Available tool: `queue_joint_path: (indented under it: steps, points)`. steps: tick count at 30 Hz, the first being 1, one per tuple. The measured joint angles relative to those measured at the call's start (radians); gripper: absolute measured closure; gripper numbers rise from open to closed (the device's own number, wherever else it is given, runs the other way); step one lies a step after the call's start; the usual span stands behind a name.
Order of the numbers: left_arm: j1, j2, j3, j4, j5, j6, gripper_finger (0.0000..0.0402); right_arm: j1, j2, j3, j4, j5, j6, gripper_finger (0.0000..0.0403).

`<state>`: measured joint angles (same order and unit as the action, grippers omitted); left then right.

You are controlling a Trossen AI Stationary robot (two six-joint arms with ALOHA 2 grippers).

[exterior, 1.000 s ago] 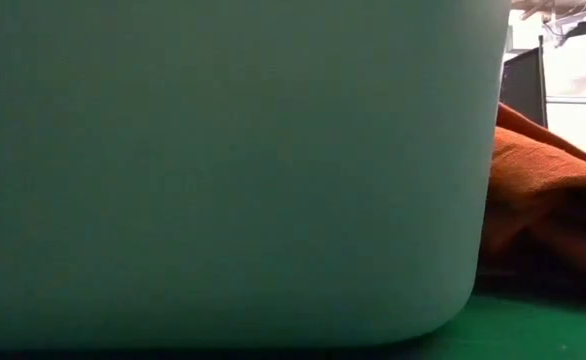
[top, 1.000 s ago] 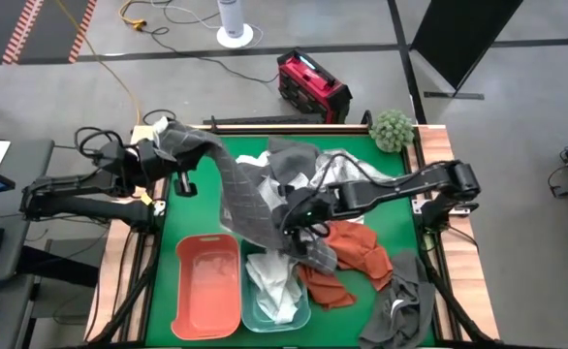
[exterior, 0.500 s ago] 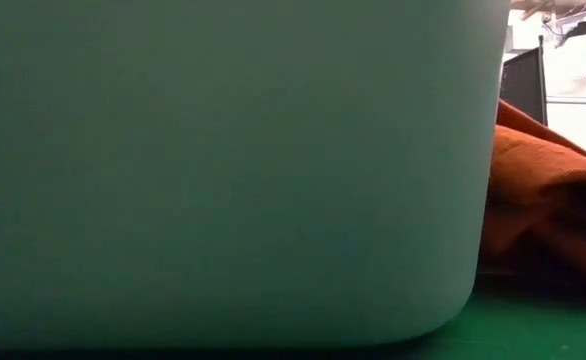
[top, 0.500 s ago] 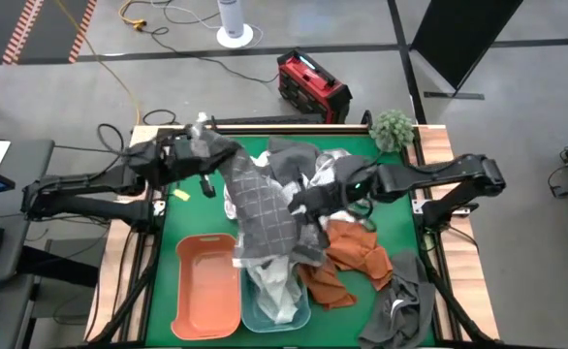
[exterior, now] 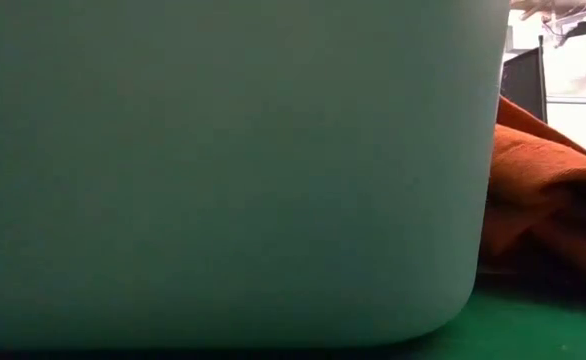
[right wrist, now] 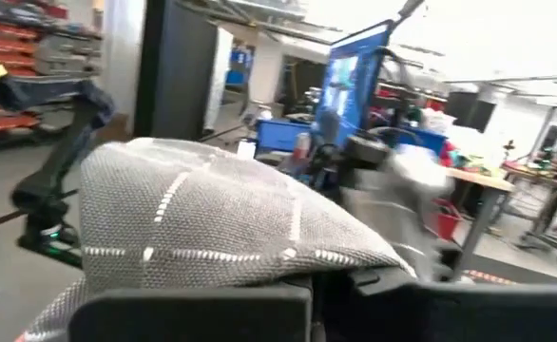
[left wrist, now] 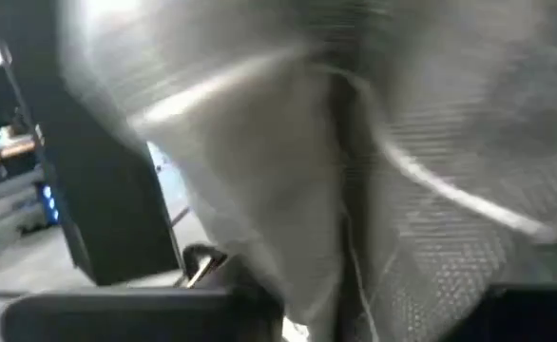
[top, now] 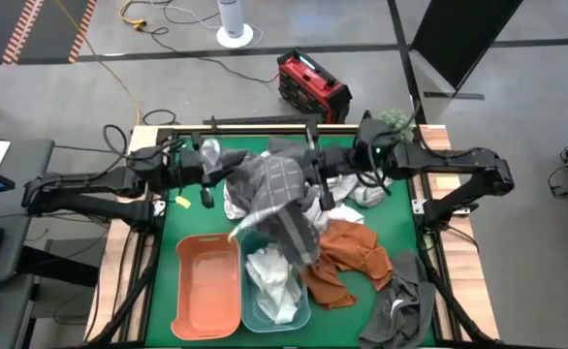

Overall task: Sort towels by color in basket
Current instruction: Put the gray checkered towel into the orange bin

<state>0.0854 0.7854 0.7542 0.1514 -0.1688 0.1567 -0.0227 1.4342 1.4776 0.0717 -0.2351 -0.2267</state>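
Observation:
A grey plaid towel (top: pixel 276 189) hangs between my two grippers over the middle of the green table. My left gripper (top: pixel 216 163) is at its left end and my right gripper (top: pixel 315 180) at its right end, the right one shut on it and the left one opening. Its lower part (top: pixel 299 237) hangs toward the teal basket (top: pixel 276 296), which holds white towels. Rust-orange towels (top: pixel 347 257) lie to the right of the baskets and also show in the low view (exterior: pixel 543 190). More grey and white towels (top: pixel 357 189) lie piled at the far side. My left gripper is opening at the plaid towel's left end (top: pixel 228 167), coming level from the table's left. In its wrist view the cloth (left wrist: pixel 431 190) fills most of the picture and the finger tips show below. My right gripper holds the towel's right part (top: pixel 303 182), coming level from the table's right. The cloth (right wrist: pixel 212 237) drapes over its fingers and hides the contact. The towel sags between the two grippers.
An orange basket (top: pixel 206 286) stands left of the teal one, whose wall fills the low view (exterior: pixel 223 170). A dark grey towel (top: pixel 400 305) lies at the near right corner. A green fuzzy ball (top: pixel 393 121) sits at the far right corner.
My left gripper has gone toward the table's right with its end of the plaid towel. My right gripper has gone toward the far edge with the other end. The towel has been lifted off the pile and bunched between them, its lower part hanging by the teal basket.

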Motion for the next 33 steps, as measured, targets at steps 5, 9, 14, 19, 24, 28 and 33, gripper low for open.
queue_joint_path:
  steps: [5, 9, 14, 19, 24, 28, 33]
  points:
    - [-0.043, -0.043, 0.000, -0.023, 0.000, 0.091, 0.0242, -0.034, -0.041, 0.000, -0.030, 0.002, 0.000, 0.0378]
    - [-0.057, -0.062, 0.000, -0.019, -0.019, 0.149, 0.0182, -0.058, -0.052, 0.000, -0.102, 0.058, -0.001, 0.0378]
    - [-0.058, -0.065, 0.000, 0.024, -0.024, 0.168, 0.0124, -0.083, -0.020, 0.000, -0.170, 0.162, -0.003, 0.0378]
    - [-0.058, -0.063, 0.000, 0.079, -0.019, 0.165, 0.0094, -0.094, 0.050, 0.000, -0.159, 0.192, 0.004, 0.0378]
    - [-0.072, -0.038, 0.000, 0.099, 0.013, 0.158, 0.0090, -0.091, 0.110, 0.000, -0.061, 0.193, 0.017, 0.0377]
    - [-0.085, 0.025, 0.000, 0.101, 0.014, 0.146, 0.0090, -0.087, 0.151, 0.000, 0.037, 0.192, 0.017, 0.0377]
    - [-0.099, 0.074, -0.001, 0.174, 0.014, 0.138, 0.0090, -0.077, 0.187, 0.034, 0.057, 0.184, 0.010, 0.0377]
